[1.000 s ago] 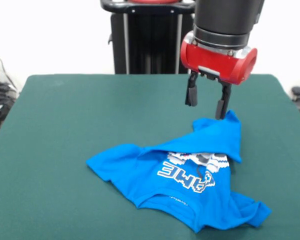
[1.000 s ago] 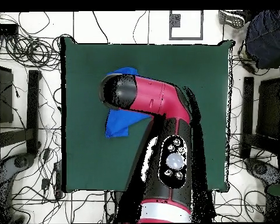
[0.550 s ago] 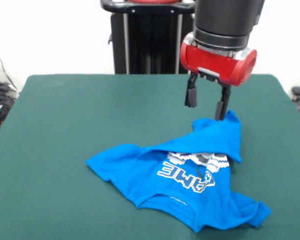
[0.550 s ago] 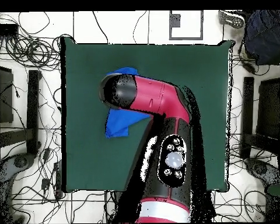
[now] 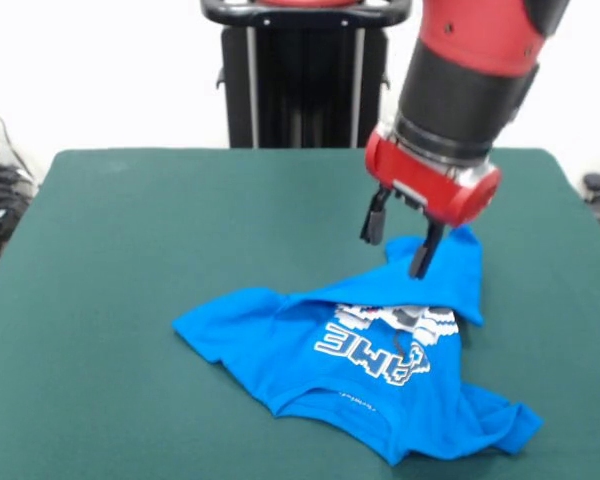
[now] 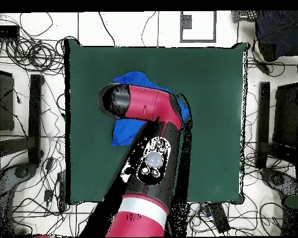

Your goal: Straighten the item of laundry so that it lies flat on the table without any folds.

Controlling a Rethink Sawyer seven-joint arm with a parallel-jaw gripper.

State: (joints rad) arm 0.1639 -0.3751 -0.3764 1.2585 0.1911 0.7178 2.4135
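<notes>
A red and black robot arm tilts down over a dark green table (image 5: 130,260), its gripper (image 5: 397,239) open with the two black fingers (image 5: 376,218) spread apart and nothing between them. Directly beneath and in front of the fingertips lies a crumpled bright blue T-shirt (image 5: 350,365), its far edge folded over the white print. One fingertip hangs just over that raised fold.

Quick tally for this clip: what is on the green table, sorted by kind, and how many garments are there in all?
Blue T-shirts: 1, crumpled, with a flap folded over its print
Robot grippers: 1, open, above the shirt's far edge
Tables: 1, green top
Other loose things on the table: 0
Total: 3 things, of which 1 garment
</notes>
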